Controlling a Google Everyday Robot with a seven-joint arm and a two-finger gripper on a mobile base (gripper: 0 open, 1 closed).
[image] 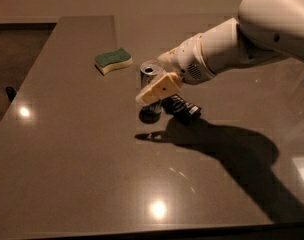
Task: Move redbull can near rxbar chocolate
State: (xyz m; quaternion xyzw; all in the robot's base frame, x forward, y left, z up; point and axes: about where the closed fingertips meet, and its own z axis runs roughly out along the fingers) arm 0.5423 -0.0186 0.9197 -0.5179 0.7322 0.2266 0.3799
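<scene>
The robot's arm (227,49) is white and smooth, like fat round tubes joined together. The part at the top right is the fattest, a big round shell with one small dark dot on it. The next piece gets thinner toward the wrist, where there is a speckled patch, maybe tiny holes. The gripper (153,91) at the end is pale tan, flat and blocky. It is low over the table (67,159), near the middle.
</scene>
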